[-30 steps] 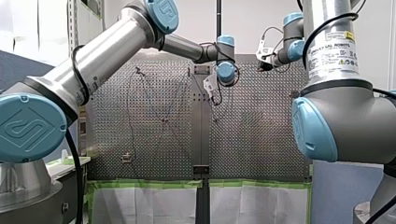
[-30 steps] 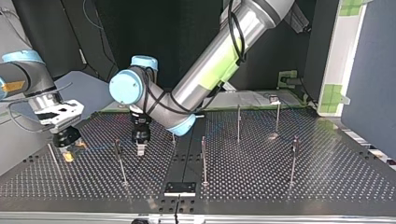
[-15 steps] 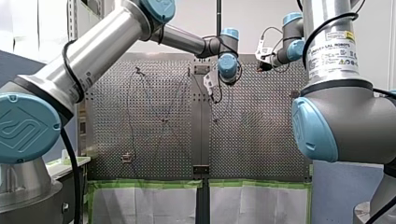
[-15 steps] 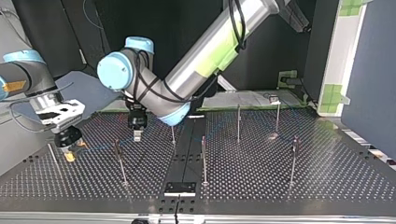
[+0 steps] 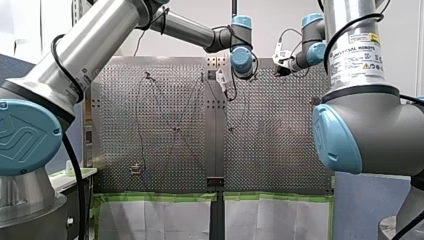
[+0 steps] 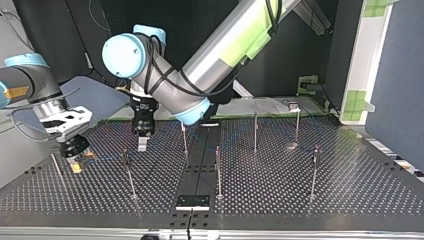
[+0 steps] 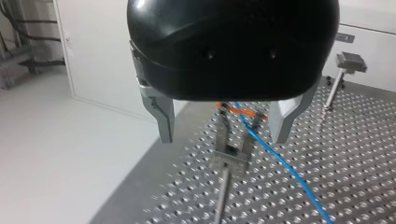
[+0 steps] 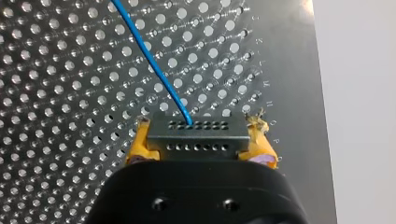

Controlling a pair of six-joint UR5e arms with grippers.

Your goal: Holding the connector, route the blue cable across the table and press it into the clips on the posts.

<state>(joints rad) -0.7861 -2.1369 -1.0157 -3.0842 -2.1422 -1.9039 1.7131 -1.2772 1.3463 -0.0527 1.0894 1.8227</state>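
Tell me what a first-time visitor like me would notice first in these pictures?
Probably my left arm, a thick silver tube with pale blue joint caps, slanting down from the top view's top edge to the perforated table. Next, the blue cable in the right wrist view, running out of the dark connector clamped by my right gripper with yellow pads. My left gripper hangs open, a clip on a post ahead of it.

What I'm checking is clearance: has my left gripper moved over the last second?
Yes. In the top view, the left gripper has gone up and slightly left, away from the nearest post.
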